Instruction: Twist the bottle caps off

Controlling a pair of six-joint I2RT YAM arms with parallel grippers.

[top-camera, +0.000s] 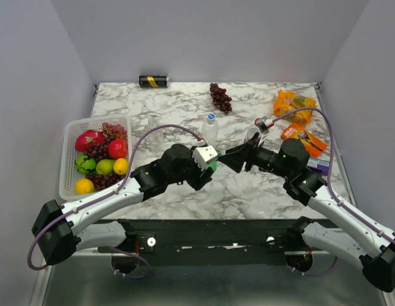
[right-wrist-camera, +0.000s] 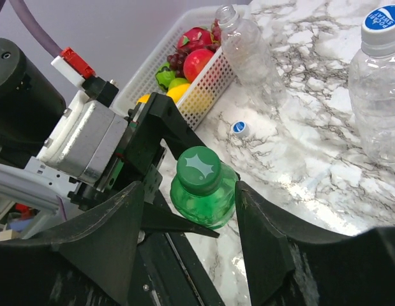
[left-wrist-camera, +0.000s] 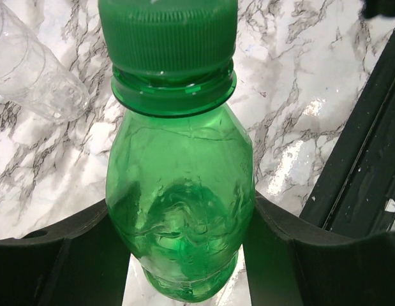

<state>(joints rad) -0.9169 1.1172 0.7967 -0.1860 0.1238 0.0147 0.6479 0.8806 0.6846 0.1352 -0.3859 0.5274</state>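
Note:
My left gripper [left-wrist-camera: 181,255] is shut on the body of the translucent green bottle [left-wrist-camera: 178,191], whose green cap [left-wrist-camera: 166,32] is still on. In the top view this bottle [top-camera: 212,167] hangs just over the table's middle at the left gripper [top-camera: 207,162]. My right gripper [right-wrist-camera: 191,188] stands open round the green cap [right-wrist-camera: 198,169], with a gap on each side. A clear bottle [right-wrist-camera: 382,76] with a blue cap stands upright behind. Another clear bottle [right-wrist-camera: 248,51] stands uncapped, with a loose blue cap [right-wrist-camera: 239,127] near it. A third clear bottle [top-camera: 253,132] is half hidden behind the right gripper [top-camera: 232,156].
A white basket [top-camera: 68,131] of fruit sits at the left. A black-and-gold can [top-camera: 153,81] lies at the back edge, and dark grapes [top-camera: 220,97] lie at the back middle. Orange snack packs [top-camera: 294,105] lie at the back right.

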